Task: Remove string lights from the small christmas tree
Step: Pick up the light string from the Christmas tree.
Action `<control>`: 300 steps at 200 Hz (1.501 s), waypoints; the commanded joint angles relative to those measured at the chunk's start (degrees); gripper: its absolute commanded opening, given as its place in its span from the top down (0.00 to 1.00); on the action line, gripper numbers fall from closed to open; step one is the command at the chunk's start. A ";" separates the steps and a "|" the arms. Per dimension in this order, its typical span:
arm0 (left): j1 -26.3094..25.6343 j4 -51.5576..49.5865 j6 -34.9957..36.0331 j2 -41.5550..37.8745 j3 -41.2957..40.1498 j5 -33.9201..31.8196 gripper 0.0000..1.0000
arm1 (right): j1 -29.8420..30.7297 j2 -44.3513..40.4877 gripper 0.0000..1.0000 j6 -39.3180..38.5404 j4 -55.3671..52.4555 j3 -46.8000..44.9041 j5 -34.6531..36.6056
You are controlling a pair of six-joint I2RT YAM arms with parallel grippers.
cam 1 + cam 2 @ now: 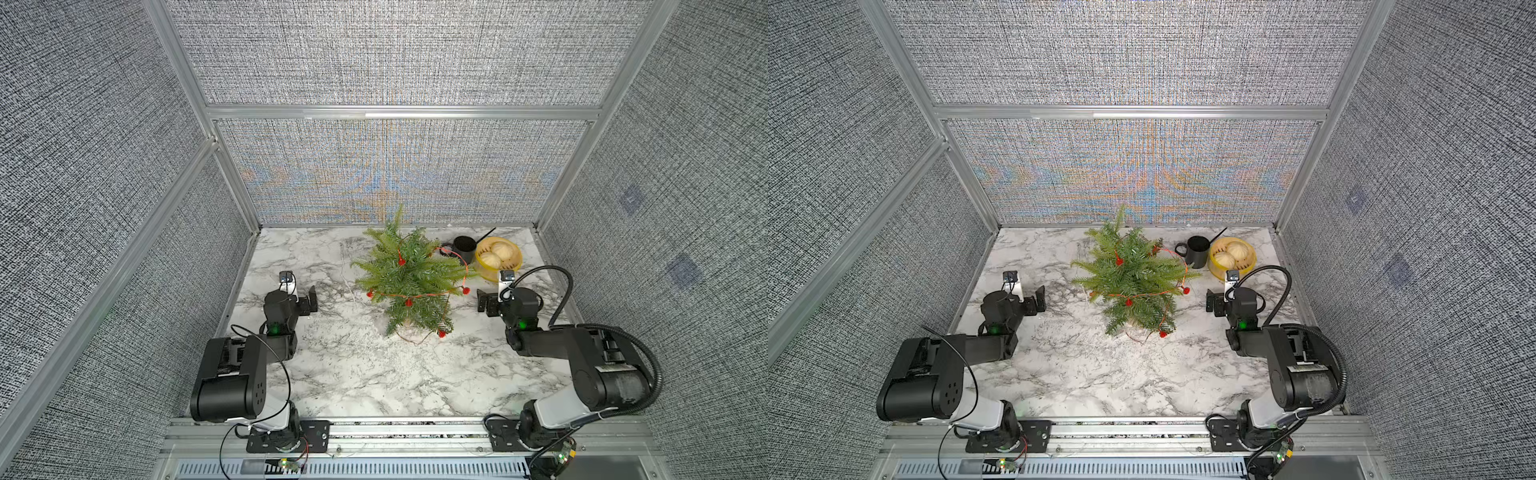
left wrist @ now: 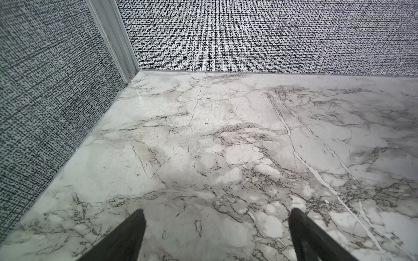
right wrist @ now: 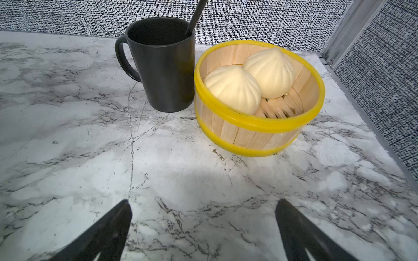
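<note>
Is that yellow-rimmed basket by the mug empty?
No, two pale buns sit inside the yellow-rimmed basket, as the right wrist view plainly shows.

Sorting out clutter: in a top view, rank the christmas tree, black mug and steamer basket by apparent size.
Largest: small christmas tree.
Next: steamer basket.
Smallest: black mug. It stands beside the basket at similar distance, so that ranking holds.

One small christmas tree (image 1: 409,270), one string lights (image 1: 401,262) strand, one black mug (image 3: 167,67), one steamer (image 3: 260,123), two buns (image 3: 233,88) (image 3: 271,72)
</note>
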 commanded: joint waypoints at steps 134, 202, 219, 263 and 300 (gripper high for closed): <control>-0.01 -0.20 0.14 -0.28 0.44 0.60 0.01 | -0.01 -0.39 0.01 0.02 1.53 -0.27 0.20; 0.02 -0.24 0.14 -0.23 0.44 0.60 0.01 | 0.04 -0.40 0.01 0.02 1.53 -0.37 0.21; 0.04 -0.37 0.14 -0.17 0.52 0.60 0.01 | 0.04 -0.39 0.01 0.11 1.57 -0.39 0.17; 0.11 -0.60 0.14 -0.45 0.52 0.64 0.01 | -0.49 -0.25 0.01 0.38 1.33 -0.22 -0.54; -0.24 3.12 0.85 -3.09 -2.64 -0.18 0.01 | -0.10 -0.62 0.01 0.26 3.26 -1.52 0.55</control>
